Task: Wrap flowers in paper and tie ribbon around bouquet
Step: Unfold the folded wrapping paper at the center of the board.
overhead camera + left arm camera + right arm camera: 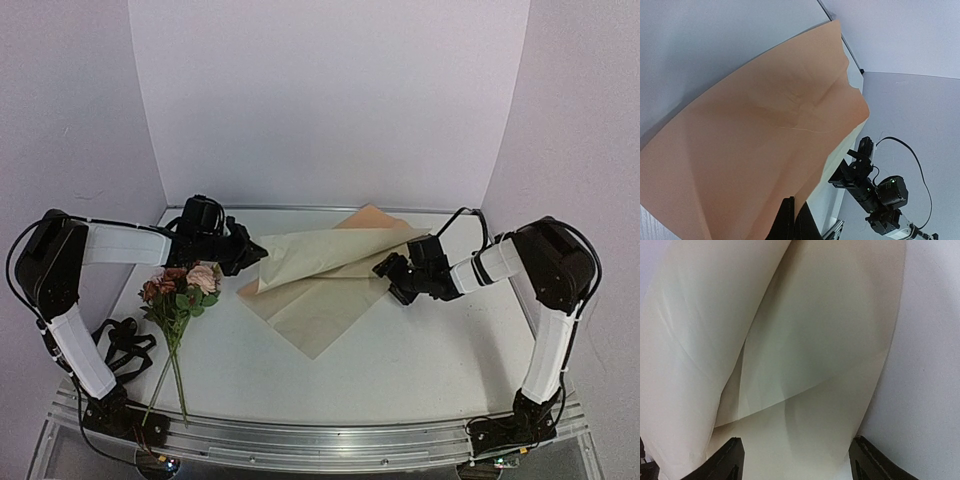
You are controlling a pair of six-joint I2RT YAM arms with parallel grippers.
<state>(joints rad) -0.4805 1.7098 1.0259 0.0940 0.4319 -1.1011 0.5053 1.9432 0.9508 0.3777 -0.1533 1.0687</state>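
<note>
1. Pinches one corner of the tan paper [330, 275] in the clenched left fingers [788, 222], raised off the tabletop [400, 370]
2. Holds that flap arched over the rest of the sheet, which lies flat mid-tabletop; shows peach on the side facing the left wrist camera, pale cream from above
3. Spreads the right fingers [730, 460] wide, released and grasping nothing, at the sheet's right edge, with paper lying between and ahead of them
4. Shows the flowers [185, 290] lying on the tabletop left of the paper and apart from it, blooms toward the back, stems toward the near edge
5. Shows the black ribbon [128, 345] in a loose heap left of the stems, beside the left arm
</note>
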